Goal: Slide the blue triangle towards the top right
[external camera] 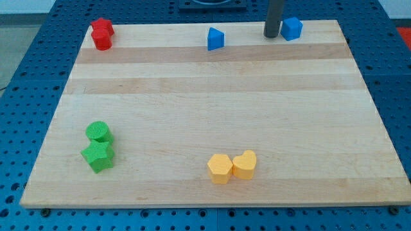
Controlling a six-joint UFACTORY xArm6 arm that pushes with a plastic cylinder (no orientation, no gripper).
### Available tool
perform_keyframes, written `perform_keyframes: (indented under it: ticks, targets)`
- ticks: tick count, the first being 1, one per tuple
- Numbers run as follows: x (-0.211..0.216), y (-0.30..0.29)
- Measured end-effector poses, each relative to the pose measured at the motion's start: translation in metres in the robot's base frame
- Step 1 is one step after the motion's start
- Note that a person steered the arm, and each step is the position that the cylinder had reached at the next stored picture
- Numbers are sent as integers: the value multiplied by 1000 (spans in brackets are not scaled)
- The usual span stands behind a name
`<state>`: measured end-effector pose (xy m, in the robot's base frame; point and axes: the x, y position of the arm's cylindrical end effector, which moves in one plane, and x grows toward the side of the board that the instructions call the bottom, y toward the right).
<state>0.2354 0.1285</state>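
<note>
The blue triangle (216, 39) sits near the view's top edge of the wooden board (212, 109), a little right of centre. My tip (273, 35) stands well to its right, close beside the left side of a blue cube (292, 29) near the top right. The tip does not touch the triangle.
Two red blocks (101, 34) sit together at the top left. A green cylinder (99, 133) and a green star-like block (98, 156) sit at the bottom left. A yellow hexagon (220, 168) and a yellow heart (244, 164) sit at the bottom centre.
</note>
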Motion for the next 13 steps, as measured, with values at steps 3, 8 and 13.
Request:
perform_keyframes:
  ticks: [3, 8, 13]
  targets:
    - [28, 21]
    - [30, -194]
    - [28, -133]
